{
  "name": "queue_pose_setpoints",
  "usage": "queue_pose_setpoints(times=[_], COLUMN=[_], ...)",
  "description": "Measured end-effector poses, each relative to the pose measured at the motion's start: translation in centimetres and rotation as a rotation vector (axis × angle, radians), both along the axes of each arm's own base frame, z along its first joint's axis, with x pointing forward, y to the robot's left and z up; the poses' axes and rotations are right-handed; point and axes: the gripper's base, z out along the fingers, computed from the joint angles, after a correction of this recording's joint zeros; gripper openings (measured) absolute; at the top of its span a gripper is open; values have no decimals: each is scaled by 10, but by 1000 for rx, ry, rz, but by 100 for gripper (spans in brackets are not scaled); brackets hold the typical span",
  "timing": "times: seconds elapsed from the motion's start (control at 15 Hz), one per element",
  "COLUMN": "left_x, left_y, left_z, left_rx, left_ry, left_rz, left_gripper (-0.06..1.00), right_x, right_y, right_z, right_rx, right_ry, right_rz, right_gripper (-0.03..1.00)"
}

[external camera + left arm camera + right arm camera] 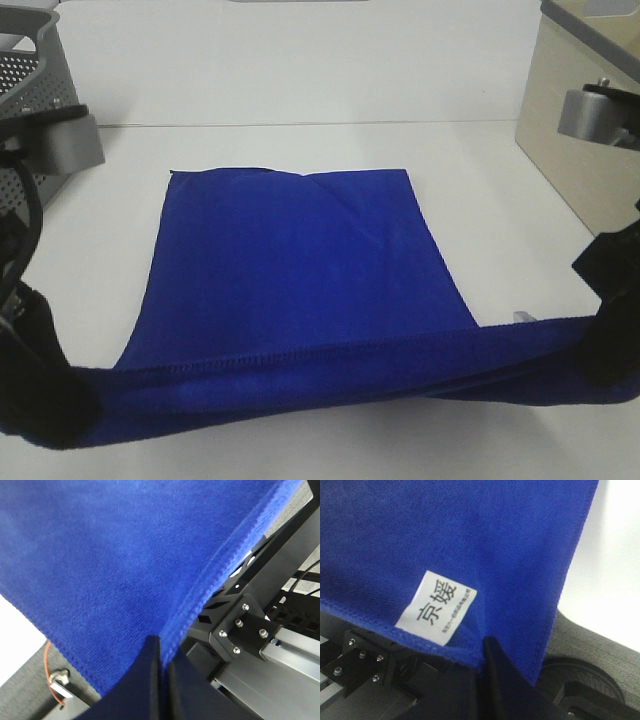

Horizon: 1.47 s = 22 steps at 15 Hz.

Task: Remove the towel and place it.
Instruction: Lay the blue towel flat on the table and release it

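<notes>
Left gripper (159,655) is pinched tight on the near hem of the towel (290,260) at its left corner. The right gripper (487,650) is clamped on the same hem at the opposite corner. Between them the near edge hangs raised, pulled into a sagging band, while the rest of the royal-blue cloth lies flat on the white table (480,190), with both far corners spread out. A perforated plastic basket (35,75) stands at the far left and a beige container (565,140) at the far right, both apart from the cloth. A small white tag (436,607) with printed characters sits just beside the right gripper's hold. The towel looks light, soft and limp. It will probably drape and drag rather than keep its shape, so the two hemmed corners are the sensible holds, kept spread to stop it bunching. The stitched hem should slip less than the plain pile.
</notes>
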Motion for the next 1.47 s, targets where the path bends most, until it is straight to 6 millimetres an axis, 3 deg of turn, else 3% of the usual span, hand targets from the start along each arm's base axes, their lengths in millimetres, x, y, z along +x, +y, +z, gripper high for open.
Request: queue_pose_setpoints(times=[0.4,0.67,1.07,1.47], left_x=[-18,-11,3,13], left_y=[4,-1,-10,-24], left_z=[-46,-69,-127,-142], left_rx=[44,94,211,237], left_ry=[222,303,493,485], left_rz=[53,27,6,-39], left_gripper=[0,0,0,0], right_x=[-18,-8,8,13], right_y=[2,6,14,15], right_z=[-43,-64,-110,-132], right_rx=[28,2,-18,-20], right_ry=[224,337,531,573], right_rz=[-20,-4,20,68], right_gripper=[2,2,2,4])
